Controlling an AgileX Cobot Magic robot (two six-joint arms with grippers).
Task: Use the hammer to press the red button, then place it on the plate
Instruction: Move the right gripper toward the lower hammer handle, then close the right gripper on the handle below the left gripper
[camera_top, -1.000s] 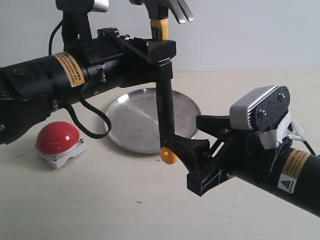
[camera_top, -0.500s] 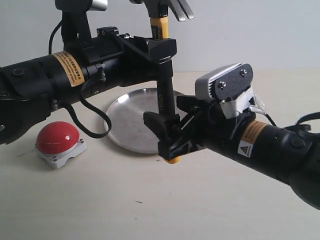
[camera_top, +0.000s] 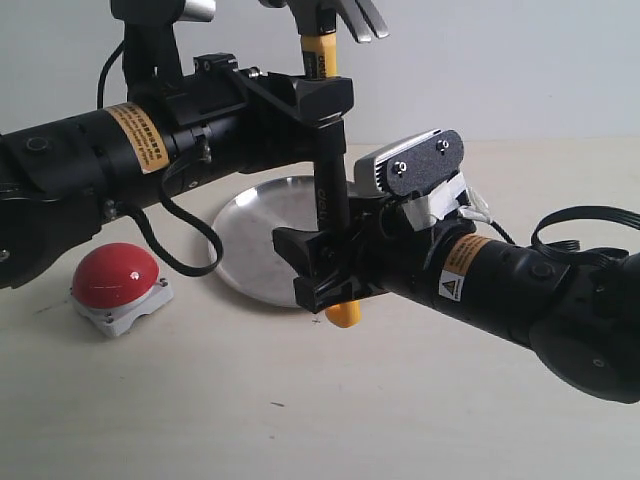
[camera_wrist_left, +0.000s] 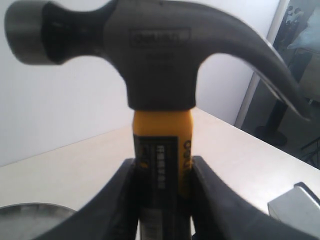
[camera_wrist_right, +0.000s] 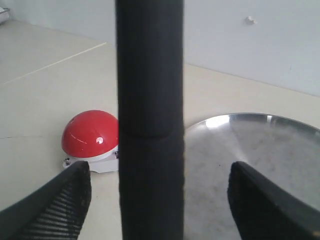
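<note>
Above the tabletop (camera_top: 250, 400): black-and-yellow claw hammer (camera_top: 330, 200) is hanging upright, head up, before the round silver metal plate (camera_top: 255, 235).
Left jaws: clenching the handle just under the head.
Right jaws: standing spread either side of the lower handle, clear of it.
Glossy red dome button (camera_top: 113, 272): sitting beside the plate.

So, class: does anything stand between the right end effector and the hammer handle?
Nothing visible does. The right end effector is open with the black handle of the hammer between its fingers, a clear gap on each side. The left end effector grips the handle higher up, below the head.
</note>
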